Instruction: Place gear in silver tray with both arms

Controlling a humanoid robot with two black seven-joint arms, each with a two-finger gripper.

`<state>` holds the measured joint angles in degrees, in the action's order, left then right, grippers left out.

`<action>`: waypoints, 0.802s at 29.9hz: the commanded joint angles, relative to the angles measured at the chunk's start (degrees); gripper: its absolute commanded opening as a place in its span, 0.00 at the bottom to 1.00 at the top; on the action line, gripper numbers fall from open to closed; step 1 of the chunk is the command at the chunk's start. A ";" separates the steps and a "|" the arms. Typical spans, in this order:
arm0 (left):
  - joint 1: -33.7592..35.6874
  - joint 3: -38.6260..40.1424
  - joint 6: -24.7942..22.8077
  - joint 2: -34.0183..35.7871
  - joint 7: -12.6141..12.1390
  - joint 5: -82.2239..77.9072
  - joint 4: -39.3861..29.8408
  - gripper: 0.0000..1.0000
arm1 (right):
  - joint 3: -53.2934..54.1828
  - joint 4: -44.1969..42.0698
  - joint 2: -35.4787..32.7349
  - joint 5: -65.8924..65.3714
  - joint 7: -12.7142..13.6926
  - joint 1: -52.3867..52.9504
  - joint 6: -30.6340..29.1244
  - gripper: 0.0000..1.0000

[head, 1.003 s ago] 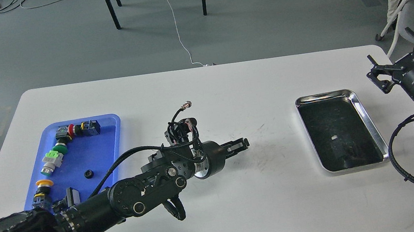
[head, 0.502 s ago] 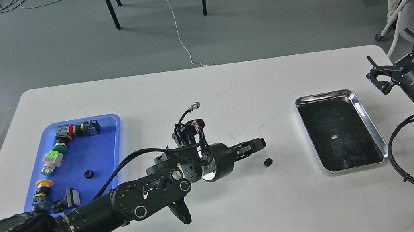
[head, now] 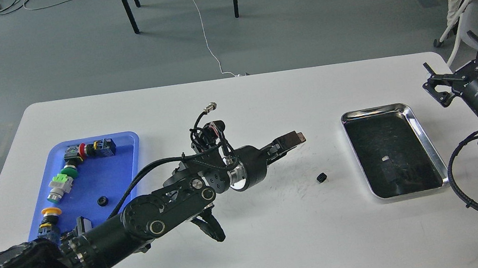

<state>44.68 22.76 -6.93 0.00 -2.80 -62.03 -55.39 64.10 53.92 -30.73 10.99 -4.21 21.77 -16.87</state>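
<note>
Head view: small black gear (head: pixel 322 178) lying on white table (head: pixel 239 106) between left gripper (head: pixel 291 139) and silver tray (head: pixel 393 151), likely staged for right arm. Left fingers seemingly parted, holding nothing; right gripper (head: pixel 468 66) spread wide, raised beyond tray.

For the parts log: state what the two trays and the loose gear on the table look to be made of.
Silver tray: polished metal, likely steel; its raised rim gleams and its bottom reflects darkly. Blue tray: apparently plastic; uniform blue, soft sheen, rounded moulded rim. Gear: small, matte black; plastic or blackened metal, too small to tell.
</note>
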 commanded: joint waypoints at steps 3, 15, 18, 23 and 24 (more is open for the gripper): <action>0.58 6.94 -0.10 4.37 -0.01 2.87 -2.79 0.97 | -3.88 0.14 -0.21 0.00 0.25 3.44 0.26 0.99; -0.21 9.50 -0.36 27.58 0.87 15.53 -11.76 0.98 | -18.91 0.49 -3.19 -5.08 0.51 14.87 3.16 0.99; -0.21 9.50 -0.45 32.15 0.96 18.78 -11.85 0.98 | -20.94 1.01 -3.72 -11.32 1.74 17.42 3.78 0.99; -0.30 9.32 -0.63 38.83 0.96 20.37 -11.85 0.98 | -24.01 1.89 -3.90 -23.09 4.90 21.72 3.78 0.99; -0.38 9.32 -0.71 39.89 0.96 20.37 -11.85 0.98 | -24.72 2.15 -3.99 -25.73 5.52 22.52 3.78 0.99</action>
<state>44.46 32.25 -7.52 36.52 -1.84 -42.00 -67.26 41.20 55.48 -34.56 -7.77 -0.46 41.97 -13.09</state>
